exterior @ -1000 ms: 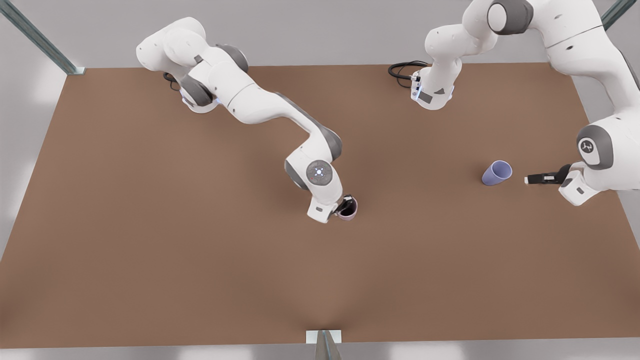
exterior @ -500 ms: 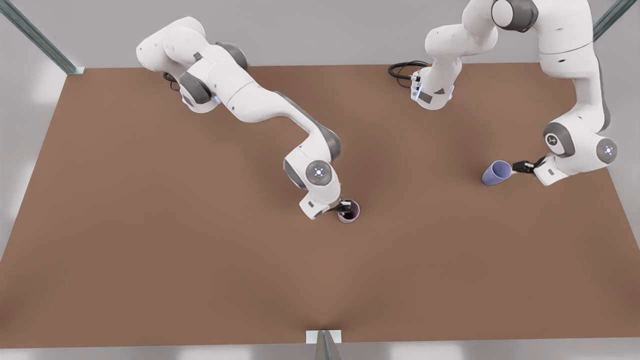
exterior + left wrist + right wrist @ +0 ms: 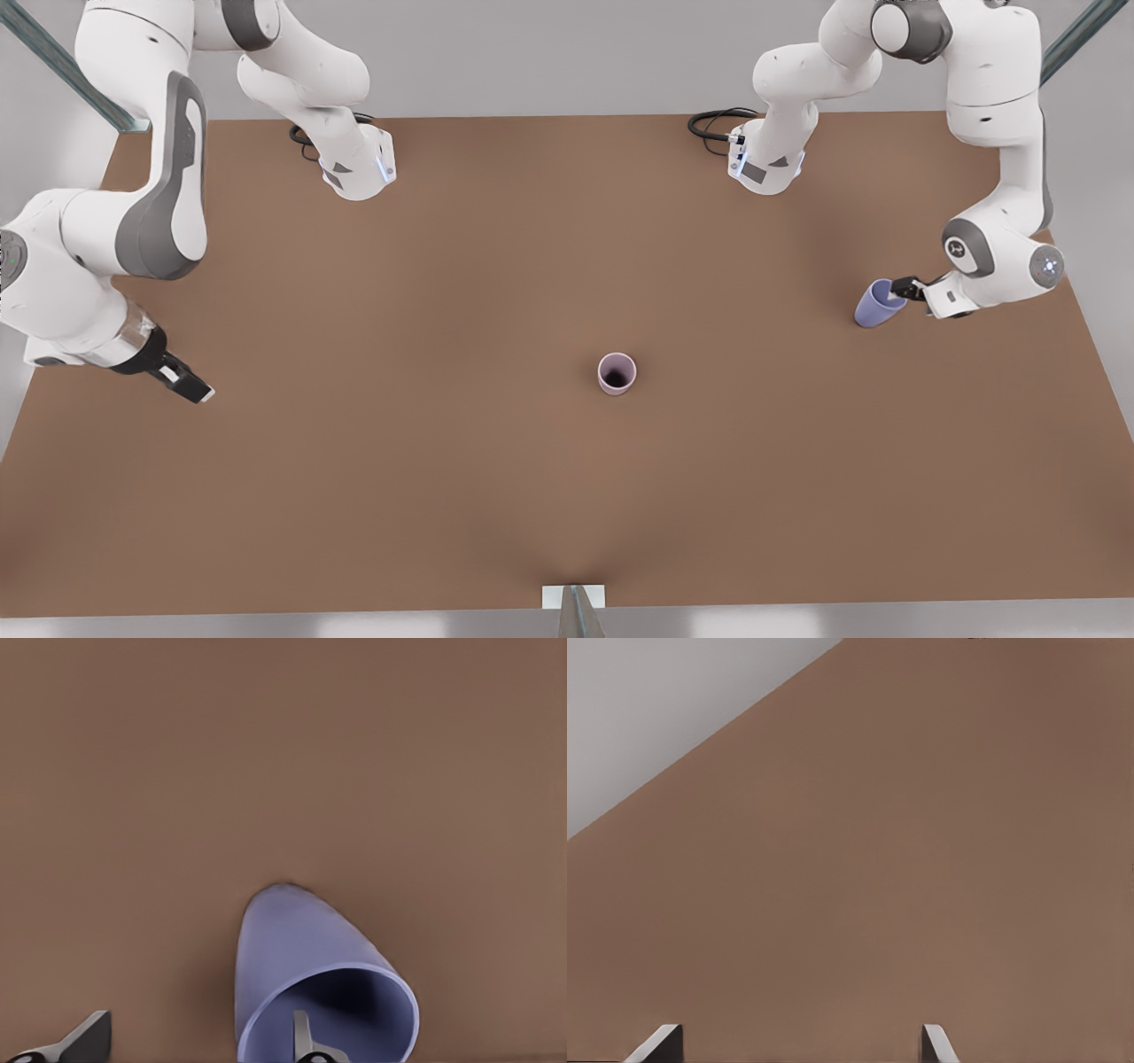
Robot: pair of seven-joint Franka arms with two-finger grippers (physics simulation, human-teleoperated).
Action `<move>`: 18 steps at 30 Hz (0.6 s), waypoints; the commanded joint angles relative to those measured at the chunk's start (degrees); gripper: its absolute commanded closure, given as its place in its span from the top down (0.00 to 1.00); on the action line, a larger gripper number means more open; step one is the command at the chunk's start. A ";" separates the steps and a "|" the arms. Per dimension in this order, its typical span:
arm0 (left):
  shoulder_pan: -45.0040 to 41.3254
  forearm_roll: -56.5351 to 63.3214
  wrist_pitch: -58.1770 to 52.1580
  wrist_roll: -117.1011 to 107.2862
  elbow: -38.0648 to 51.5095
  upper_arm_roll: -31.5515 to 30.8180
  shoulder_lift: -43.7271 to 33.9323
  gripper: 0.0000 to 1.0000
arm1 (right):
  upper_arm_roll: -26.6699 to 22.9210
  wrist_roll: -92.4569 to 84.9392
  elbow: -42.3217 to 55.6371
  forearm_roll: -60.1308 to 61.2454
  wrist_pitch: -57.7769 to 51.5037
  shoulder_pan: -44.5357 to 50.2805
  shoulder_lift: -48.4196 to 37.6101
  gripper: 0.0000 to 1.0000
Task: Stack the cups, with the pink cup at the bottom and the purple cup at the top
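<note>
**Pink cup set down, purple cup being taken**

The pink cup (image 3: pixel 617 373) is standing upright and alone near the middle of the table (image 3: pixel 443 496). Half a second ago the right gripper (image 3: pixel 190 388) was pinching its rim; now that arm is pulling far back toward the front view's left edge, its jaws spread wide over bare table, and it is waiting there. So the base of the stack looks placed and free to receive the second cup.

The purple cup (image 3: pixel 878 304) is standing upright well off to the front view's right, mouth up. The left gripper (image 3: pixel 905 288), which was just beside the rim a moment ago, is now pushing in: in the left wrist view one finger (image 3: pixel 304 1041) is sitting inside the mouth of the cup (image 3: pixel 310 983) and the other outside, the wall between them. The jaws are still apart, not yet pinching.

The left arm is reaching low, wrist bent over the cup, the gripper pointing steeply down at the table.
</note>
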 commanded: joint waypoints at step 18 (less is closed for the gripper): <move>-3.07 -5.32 -11.85 -6.52 11.67 -7.17 -1.58 0.21 | -0.37 -35.24 10.02 2.50 -10.07 -0.65 2.91 1.00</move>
